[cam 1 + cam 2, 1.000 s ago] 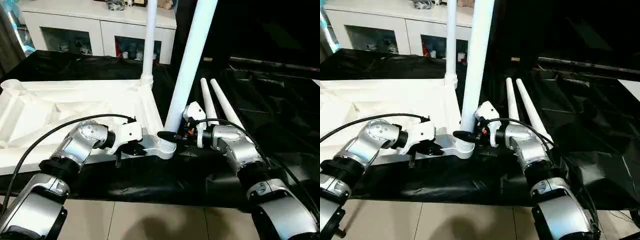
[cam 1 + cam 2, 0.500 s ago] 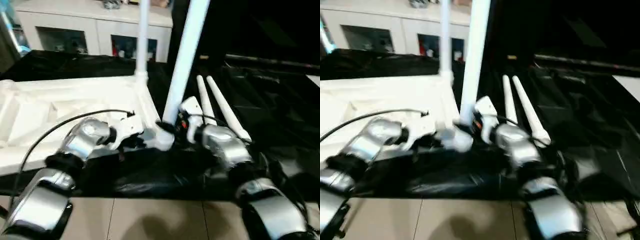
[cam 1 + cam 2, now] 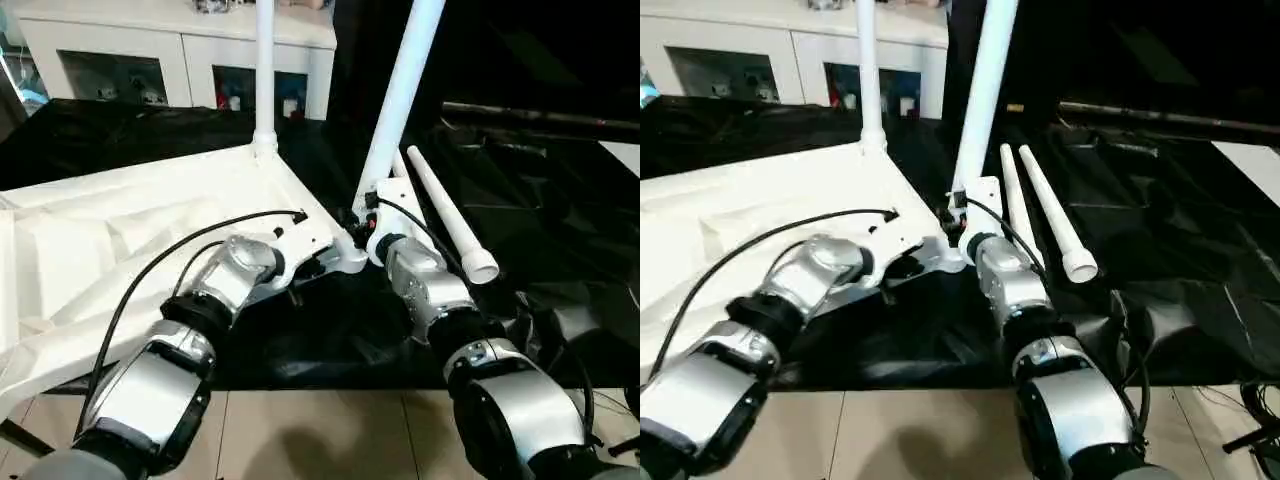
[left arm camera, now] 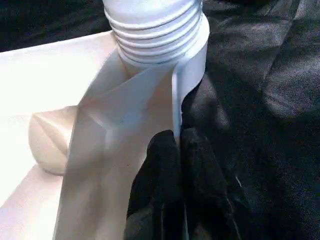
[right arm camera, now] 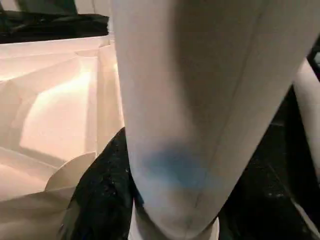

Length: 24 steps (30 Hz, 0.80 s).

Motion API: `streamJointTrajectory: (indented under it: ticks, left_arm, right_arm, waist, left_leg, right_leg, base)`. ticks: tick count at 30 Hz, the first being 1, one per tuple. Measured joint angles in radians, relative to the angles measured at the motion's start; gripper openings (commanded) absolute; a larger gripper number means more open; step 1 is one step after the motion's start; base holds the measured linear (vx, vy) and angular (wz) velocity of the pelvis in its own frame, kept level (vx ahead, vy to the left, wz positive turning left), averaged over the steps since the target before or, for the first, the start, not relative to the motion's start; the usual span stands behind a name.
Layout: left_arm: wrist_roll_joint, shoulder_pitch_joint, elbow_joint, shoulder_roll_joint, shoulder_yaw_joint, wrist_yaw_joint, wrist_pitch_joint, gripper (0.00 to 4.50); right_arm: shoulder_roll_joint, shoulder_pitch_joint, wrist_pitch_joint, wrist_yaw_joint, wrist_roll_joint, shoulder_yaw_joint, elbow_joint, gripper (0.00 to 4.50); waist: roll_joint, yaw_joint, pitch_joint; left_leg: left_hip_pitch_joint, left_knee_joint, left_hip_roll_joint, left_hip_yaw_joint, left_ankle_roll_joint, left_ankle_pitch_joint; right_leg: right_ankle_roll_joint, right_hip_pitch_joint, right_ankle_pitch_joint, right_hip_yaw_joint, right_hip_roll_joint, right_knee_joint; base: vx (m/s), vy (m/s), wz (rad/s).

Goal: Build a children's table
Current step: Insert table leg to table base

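Tabletop (image 3: 150,230) lies ribs-up on the black-covered desk (image 3: 560,240), one leg (image 3: 264,70) seated at 12 o'clock. Left gripper (image 4: 175,150), jaws pinched shut on the corner rib, likely steadies the top while right gripper (image 3: 352,218), jaws clamping the second leg (image 3: 400,100), seats it in the near socket; two spare legs (image 3: 450,215) wait at 2 o'clock

We see a black sheet (image 3: 560,200) spread over the desk, a white cabinet (image 3: 190,50) behind it, tan tiles (image 3: 300,440) nearest us.
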Motion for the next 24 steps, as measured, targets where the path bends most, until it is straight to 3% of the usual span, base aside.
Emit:
streamJointTrajectory:
  ticks: [11,12,14,19,24]
  left_arm:
    - [0.000,-0.011,0.021,-0.003,0.006,0.003,-0.002,0.00]
    - [0.000,-0.011,0.021,-0.003,0.007,0.003,-0.003,0.00]
    - [0.000,-0.011,0.021,-0.001,0.009,0.001,-0.005,0.00]
    - [-0.003,-0.015,0.016,0.010,0.011,-0.013,-0.014,0.00]
    - [-0.012,-0.015,-0.008,0.030,0.021,-0.042,-0.021,0.00]
  right_arm:
    - [0.005,-0.020,0.000,-0.005,-0.019,-0.007,0.025,1.86]
    - [0.005,-0.020,0.000,-0.004,-0.019,-0.009,0.026,2.42]
    - [0.006,-0.025,0.009,0.005,-0.017,-0.018,0.037,2.42]
    - [0.011,-0.022,0.020,0.020,-0.012,-0.031,0.071,2.94]
    - [-0.003,-0.023,0.006,0.089,-0.010,-0.031,0.058,3.41]
  waist:
    - [-0.002,-0.003,0.000]
    - [-0.002,-0.003,0.000]
    - [-0.002,-0.003,0.000]
    - [0.001,-0.004,0.008]
    - [0.002,-0.003,0.022]
  left_leg:
    - [-0.001,-0.003,-0.008,0.000,0.005,-0.003]
    - [-0.001,-0.003,-0.008,0.000,0.005,-0.003]
    - [-0.001,-0.004,-0.008,0.000,0.005,-0.003]
    - [-0.003,-0.004,-0.008,0.000,0.005,-0.003]
    - [-0.005,-0.005,-0.008,0.000,0.005,-0.003]
  right_leg:
    - [0.000,-0.002,0.000,0.003,-0.004,-0.010]
    - [0.000,-0.002,0.000,0.003,-0.004,-0.010]
    - [0.000,-0.002,0.000,0.003,-0.004,-0.011]
    - [0.000,-0.004,0.000,0.003,-0.004,-0.013]
    - [0.000,-0.005,0.000,0.004,-0.004,-0.012]
  base:
    - [0.000,0.000,0.00]
    - [0.000,0.000,0.00]
    - [0.000,0.000,0.00]
    - [0.000,0.000,0.00]
    - [0.000,0.000,0.00]
